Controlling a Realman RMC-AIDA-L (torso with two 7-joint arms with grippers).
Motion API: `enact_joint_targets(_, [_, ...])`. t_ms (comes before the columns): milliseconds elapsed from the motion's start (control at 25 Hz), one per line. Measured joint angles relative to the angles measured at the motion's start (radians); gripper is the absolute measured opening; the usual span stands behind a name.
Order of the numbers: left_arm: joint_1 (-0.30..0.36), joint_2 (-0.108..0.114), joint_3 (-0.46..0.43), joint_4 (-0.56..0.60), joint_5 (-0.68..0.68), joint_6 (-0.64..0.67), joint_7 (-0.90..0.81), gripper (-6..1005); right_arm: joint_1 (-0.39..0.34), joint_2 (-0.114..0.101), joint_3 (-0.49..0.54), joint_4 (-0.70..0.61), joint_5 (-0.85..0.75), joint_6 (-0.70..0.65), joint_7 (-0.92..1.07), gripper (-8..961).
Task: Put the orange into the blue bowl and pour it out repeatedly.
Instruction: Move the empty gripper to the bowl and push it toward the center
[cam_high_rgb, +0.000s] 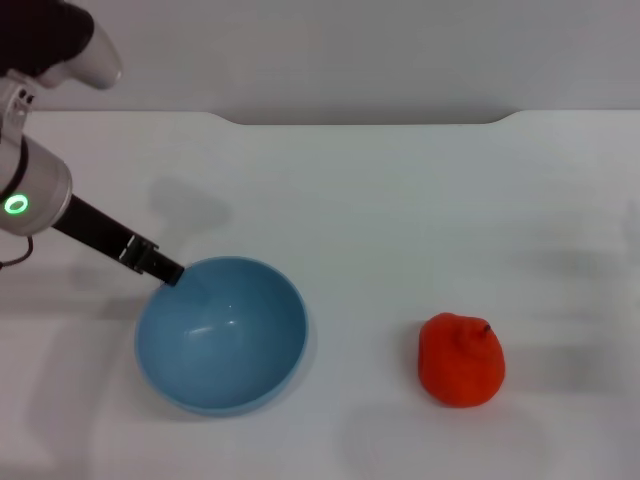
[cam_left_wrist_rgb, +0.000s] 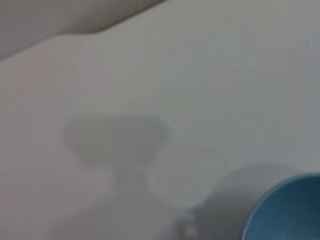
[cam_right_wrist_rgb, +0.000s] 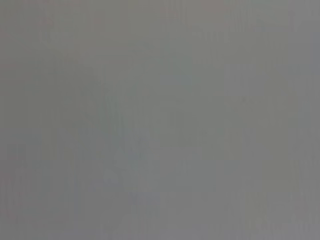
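Left jaws (cam_high_rgb: 172, 274) open and raised near glossy round blue bowl's rim; lumpy orange (cam_high_rgb: 461, 359) sits well apart.

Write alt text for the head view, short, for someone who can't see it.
A blue bowl sits empty on a white table, with the left gripper at its far-left rim. An orange lies on the table to the bowl's right, apart from it. The right gripper is out of sight.
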Motion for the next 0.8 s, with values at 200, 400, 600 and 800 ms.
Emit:
enact_joint_targets(200, [-0.004,0.0,0.004,-0.063,0.002,-0.008,0.002,736,-0.003,0.0,-0.003,0.001,0.0,-0.002,0.0,595])
enact_joint_targets(400, [-0.024,-0.002,0.013,-0.16,0.005,-0.023,0.006,728,-0.004,0.0,-0.009,0.004,0.0,-0.007,0.0,595])
enact_joint_targets(600, [-0.032,-0.002,0.02,-0.212,-0.001,-0.056,0.008,721,-0.007,0.0,-0.01,0.007,-0.001,-0.009,0.0,595])
enact_joint_targets(800, [-0.055,-0.005,0.055,-0.272,-0.003,-0.061,0.01,713,-0.007,0.0,-0.009,0.007,-0.001,-0.01,0.0,595])
